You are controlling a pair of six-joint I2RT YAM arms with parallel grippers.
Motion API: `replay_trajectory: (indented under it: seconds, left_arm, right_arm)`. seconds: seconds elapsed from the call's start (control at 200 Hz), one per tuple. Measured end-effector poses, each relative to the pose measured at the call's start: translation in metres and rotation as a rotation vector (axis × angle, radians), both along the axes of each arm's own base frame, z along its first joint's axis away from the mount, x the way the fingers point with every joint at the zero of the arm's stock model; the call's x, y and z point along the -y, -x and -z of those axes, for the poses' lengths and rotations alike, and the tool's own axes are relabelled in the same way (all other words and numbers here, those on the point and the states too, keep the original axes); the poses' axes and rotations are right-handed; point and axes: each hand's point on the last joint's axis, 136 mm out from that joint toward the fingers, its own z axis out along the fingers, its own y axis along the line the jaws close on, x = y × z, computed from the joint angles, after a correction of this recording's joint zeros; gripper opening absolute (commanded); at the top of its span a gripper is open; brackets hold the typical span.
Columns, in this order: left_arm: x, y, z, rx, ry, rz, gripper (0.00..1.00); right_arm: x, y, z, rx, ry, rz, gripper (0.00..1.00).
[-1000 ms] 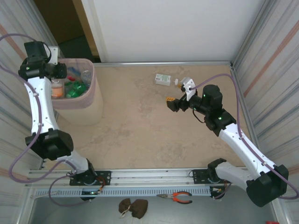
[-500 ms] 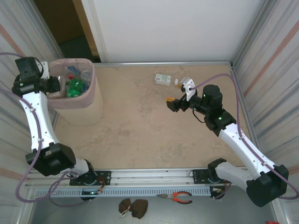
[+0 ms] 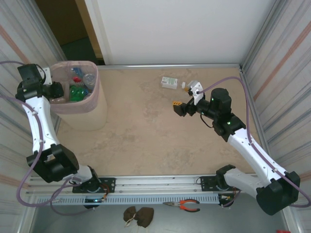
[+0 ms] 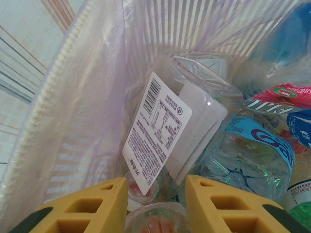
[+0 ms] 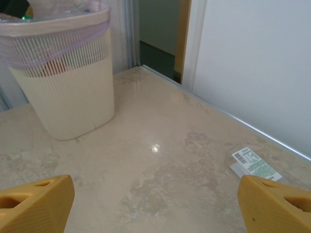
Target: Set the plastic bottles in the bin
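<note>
The bin (image 3: 95, 85) stands at the upper left of the overhead view, on the tan surface (image 3: 146, 141), and it is packed with plastic bottles: a green one (image 3: 75, 92) and a clear one (image 3: 89, 78) can be made out from above. The left claw (image 3: 57, 90) hangs over the bin's left rim, pointing down inside. From its own camera the left claw (image 4: 155, 187) looks onto a clear bottle with a white printed label (image 4: 158, 128), a blue-labelled bottle (image 4: 252, 145) to the right of it and a red label (image 4: 284, 92) at the right edge, all heaped against the bin's thin liner (image 4: 87, 97). Its yellow fingers (image 4: 82, 208) stand fairly close together, with a rounded clear bottle top low between them; whether they grip it, I cannot tell.

The right claw (image 3: 178, 108) hovers right of centre above the surface, spread wide and holding nothing. Its camera shows the right claw (image 5: 155, 194) with the bin (image 5: 63, 82) at the upper left.

Near the top middle lies a small white-and-green packet (image 3: 169, 82), which is no bottle. By my judgement the collecting is not yet done; besides a release over the bin, a small white-capped thing beside the packet is left
</note>
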Motion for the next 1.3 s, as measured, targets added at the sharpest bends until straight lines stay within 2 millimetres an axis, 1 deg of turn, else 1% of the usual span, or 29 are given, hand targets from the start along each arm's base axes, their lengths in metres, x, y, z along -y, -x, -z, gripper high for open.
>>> replay_trajectory:
  seconds: [0.095,0.155,0.276,0.361,0.491,0.596,0.696,0.767,0.902,1.032,1.142,1.303]
  left_arm:
    - [0.003,0.000,-0.003,0.004,0.015,0.008,0.36]
    - [0.007,0.001,-0.007,0.009,0.032,0.015,0.38]
    - [0.015,0.000,-0.023,0.044,0.064,0.033,0.43]
    - [0.019,-0.001,-0.036,0.075,0.078,0.046,0.44]
    - [0.028,0.001,-0.051,0.121,0.097,0.071,0.45]
    - [0.040,0.006,-0.060,0.151,0.130,0.106,0.45]
    - [0.055,0.011,-0.071,0.188,0.167,0.146,0.46]
    - [0.068,0.015,-0.076,0.210,0.189,0.184,0.46]
    - [0.107,0.019,-0.079,0.219,0.232,0.298,0.47]
    - [0.142,0.021,-0.075,0.208,0.268,0.399,0.48]
    - [0.167,0.026,-0.070,0.196,0.292,0.470,0.48]
    - [0.195,0.034,-0.072,0.203,0.301,0.553,0.49]
  right_arm:
    - [0.000,0.000,0.000,-0.007,0.002,0.001,0.86]
    - [0.000,0.000,-0.003,-0.014,-0.001,0.002,0.86]
    - [0.000,-0.004,-0.012,-0.038,-0.019,0.015,0.86]
    - [0.001,-0.007,-0.016,-0.074,-0.036,0.033,0.87]
    - [0.008,-0.020,-0.022,-0.150,-0.071,0.098,0.86]
    - [0.018,-0.034,-0.020,-0.228,-0.110,0.171,0.86]
    - [0.031,-0.051,-0.008,-0.323,-0.144,0.255,0.84]
    - [0.041,-0.065,0.006,-0.397,-0.153,0.311,0.84]
    - [0.059,-0.090,0.033,-0.511,-0.144,0.407,0.83]
    - [0.073,-0.114,0.057,-0.591,-0.109,0.465,0.82]
    - [0.076,-0.133,0.076,-0.595,-0.030,0.460,0.85]
    - [0.070,-0.157,0.113,-0.560,0.153,0.366,0.85]
